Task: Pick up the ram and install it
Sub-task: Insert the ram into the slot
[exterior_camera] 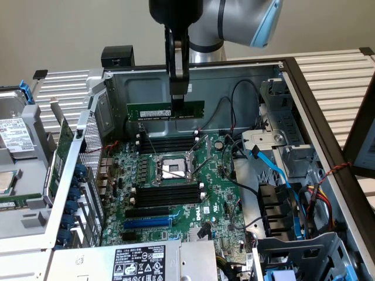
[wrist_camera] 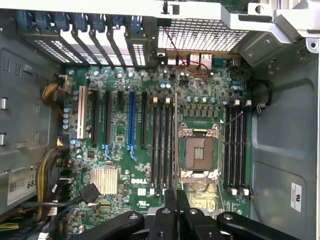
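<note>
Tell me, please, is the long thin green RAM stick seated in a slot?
Out: the green RAM stick hangs level in the shut gripper, above the black memory slots, touching none.

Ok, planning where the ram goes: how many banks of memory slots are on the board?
2. One bank sits on the socket's side toward the blue slot; the other bank sits on the socket's opposite side, toward the case wall.

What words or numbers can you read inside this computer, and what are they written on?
"DELL": white print on the green motherboard.
"68": at the edge of a white sticker; the rest is cut off.
Too small to read: the white strip on the ram, the big black-and-white label, the drive sticker.
</note>
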Available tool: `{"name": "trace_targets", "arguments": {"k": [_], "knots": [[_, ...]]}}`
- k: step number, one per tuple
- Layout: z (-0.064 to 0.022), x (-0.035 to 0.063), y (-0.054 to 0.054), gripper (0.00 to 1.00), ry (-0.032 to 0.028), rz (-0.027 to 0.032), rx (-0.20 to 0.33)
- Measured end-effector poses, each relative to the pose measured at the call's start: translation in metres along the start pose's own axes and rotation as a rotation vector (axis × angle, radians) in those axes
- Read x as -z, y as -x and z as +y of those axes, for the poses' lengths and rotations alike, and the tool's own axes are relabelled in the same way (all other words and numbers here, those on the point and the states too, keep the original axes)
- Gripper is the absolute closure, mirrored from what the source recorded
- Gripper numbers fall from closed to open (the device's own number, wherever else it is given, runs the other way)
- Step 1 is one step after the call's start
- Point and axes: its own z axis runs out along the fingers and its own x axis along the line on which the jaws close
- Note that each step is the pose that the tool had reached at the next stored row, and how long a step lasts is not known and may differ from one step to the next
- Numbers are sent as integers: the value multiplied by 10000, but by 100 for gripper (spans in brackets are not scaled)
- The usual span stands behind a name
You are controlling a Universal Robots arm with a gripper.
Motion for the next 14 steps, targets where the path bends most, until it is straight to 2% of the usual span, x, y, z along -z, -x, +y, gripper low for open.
{"name": "trace_targets", "arguments": {"k": [2, 9, 14], "knots": [[-1, -34, -1, 87, -1, -19, -1], [-5, -161, -9, 87, 0, -27, -8], [-8, -227, -20, 87, -4, -4, -73]]}}
